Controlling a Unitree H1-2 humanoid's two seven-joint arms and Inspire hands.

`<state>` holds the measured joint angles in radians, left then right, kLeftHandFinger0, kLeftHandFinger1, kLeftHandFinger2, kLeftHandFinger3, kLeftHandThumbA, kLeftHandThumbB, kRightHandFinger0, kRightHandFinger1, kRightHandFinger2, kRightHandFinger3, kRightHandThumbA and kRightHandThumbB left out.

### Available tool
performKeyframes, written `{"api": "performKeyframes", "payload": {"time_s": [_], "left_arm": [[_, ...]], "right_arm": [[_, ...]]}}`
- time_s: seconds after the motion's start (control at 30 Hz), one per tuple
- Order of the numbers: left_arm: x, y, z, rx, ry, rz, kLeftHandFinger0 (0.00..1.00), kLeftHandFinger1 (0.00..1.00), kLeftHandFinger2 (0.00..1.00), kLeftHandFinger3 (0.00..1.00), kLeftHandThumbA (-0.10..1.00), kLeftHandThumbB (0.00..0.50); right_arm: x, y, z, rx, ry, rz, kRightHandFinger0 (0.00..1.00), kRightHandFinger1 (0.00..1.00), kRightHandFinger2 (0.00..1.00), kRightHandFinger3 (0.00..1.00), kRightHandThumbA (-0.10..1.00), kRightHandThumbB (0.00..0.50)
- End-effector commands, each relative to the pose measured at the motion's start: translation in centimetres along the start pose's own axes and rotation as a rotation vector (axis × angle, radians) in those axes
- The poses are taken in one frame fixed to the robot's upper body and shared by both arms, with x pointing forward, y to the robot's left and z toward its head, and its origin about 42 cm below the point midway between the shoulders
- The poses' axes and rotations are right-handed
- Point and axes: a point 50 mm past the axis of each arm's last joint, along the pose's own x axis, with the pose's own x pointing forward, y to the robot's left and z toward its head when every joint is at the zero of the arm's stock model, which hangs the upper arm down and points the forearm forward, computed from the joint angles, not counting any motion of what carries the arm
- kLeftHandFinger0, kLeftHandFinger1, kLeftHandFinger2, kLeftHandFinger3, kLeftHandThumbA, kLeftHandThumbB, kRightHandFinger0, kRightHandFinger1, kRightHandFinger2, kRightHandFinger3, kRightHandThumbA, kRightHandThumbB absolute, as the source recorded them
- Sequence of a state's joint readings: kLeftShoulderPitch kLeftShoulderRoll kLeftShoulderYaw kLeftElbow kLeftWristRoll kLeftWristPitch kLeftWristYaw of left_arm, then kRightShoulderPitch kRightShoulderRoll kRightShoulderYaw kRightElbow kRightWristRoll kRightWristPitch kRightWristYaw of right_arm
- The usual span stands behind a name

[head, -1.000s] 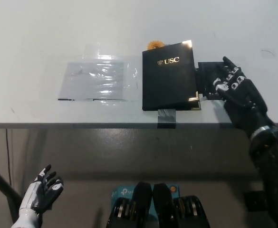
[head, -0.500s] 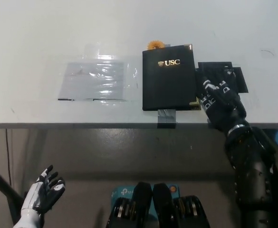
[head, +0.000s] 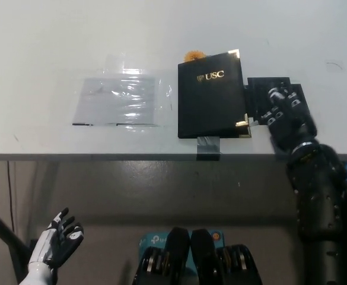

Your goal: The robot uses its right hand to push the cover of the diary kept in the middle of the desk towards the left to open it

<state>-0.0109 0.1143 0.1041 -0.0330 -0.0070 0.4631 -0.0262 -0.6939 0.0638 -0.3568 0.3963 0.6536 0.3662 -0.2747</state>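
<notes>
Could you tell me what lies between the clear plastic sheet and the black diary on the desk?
Only bare desk: the head view shows a narrow empty strip between plastic sheet and diary.

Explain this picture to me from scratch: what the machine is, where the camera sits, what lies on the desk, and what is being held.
The camera sits on a humanoid robot's head, looking steeply down. On the white desk lies a closed black diary lettered USC, taped at its near edge. Left of it lies a clear plastic sheet; right of it, a black patch. The black right robot hand moves above the desk by the diary's right edge, holding nothing I can see. The white left robot hand hangs open below the desk, idle.
</notes>
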Motion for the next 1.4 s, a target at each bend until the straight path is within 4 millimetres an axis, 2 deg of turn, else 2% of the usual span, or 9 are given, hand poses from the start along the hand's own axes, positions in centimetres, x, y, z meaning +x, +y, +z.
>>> {"api": "performKeyframes", "payload": {"time_s": [0.0, 0.2, 0.27, 0.4, 0.67, 0.93, 1.07, 1.23, 1.37], "left_arm": [[0.0, 0.4, 0.8, 0.013, -0.021, 0.014, 1.00, 1.00, 1.00, 1.00, 0.36, 0.321], [0.1, 0.2, 0.8, 0.002, -0.019, 0.008, 1.00, 1.00, 1.00, 1.00, 0.35, 0.340], [0.1, 0.2, 0.8, 0.003, -0.019, 0.006, 1.00, 1.00, 1.00, 1.00, 0.34, 0.331], [0.0, 0.0, 0.9, 0.012, -0.022, -0.002, 1.00, 1.00, 1.00, 1.00, 0.35, 0.338], [0.0, -0.3, 1.0, 0.016, -0.026, -0.008, 1.00, 1.00, 1.00, 1.00, 0.37, 0.348], [-0.1, -0.4, 0.8, 0.017, -0.021, -0.012, 1.00, 1.00, 1.00, 1.00, 0.37, 0.350], [0.1, -0.5, 0.7, 0.019, -0.015, -0.014, 1.00, 1.00, 1.00, 1.00, 0.34, 0.324], [-0.1, -0.7, 0.4, 0.004, -0.009, -0.019, 1.00, 1.00, 1.00, 1.00, 0.34, 0.349], [-0.5, -0.8, -0.2, 0.012, 0.006, -0.022, 1.00, 1.00, 1.00, 1.00, 0.37, 0.356]], "right_arm": [[0.7, 2.9, 3.4, 0.001, -0.115, 0.086, 1.00, 1.00, 1.00, 1.00, 0.55, 0.197], [1.0, 1.5, 3.2, 0.023, -0.101, 0.059, 1.00, 1.00, 1.00, 1.00, 0.53, 0.185], [0.9, 1.1, 2.0, 0.021, -0.082, 0.049, 1.00, 1.00, 1.00, 1.00, 0.54, 0.165], [0.8, 0.8, 0.1, 0.035, -0.046, 0.036, 1.00, 1.00, 1.00, 1.00, 0.53, 0.187], [0.3, 1.2, -3.1, 0.049, -0.003, 0.037, 1.00, 1.00, 1.00, 1.00, 0.56, 0.171], [0.2, 1.4, -4.5, 0.077, 0.021, 0.021, 1.00, 1.00, 1.00, 1.00, 0.54, 0.148], [0.1, 1.0, -5.2, 0.098, 0.033, 0.007, 1.00, 1.00, 1.00, 1.00, 0.54, 0.159], [0.2, 0.6, -6.4, 0.122, 0.057, -0.011, 1.00, 1.00, 1.00, 1.00, 0.54, 0.177], [0.1, 1.6, -8.3, 0.127, 0.098, -0.002, 1.00, 1.00, 1.00, 1.00, 0.55, 0.183]]}}
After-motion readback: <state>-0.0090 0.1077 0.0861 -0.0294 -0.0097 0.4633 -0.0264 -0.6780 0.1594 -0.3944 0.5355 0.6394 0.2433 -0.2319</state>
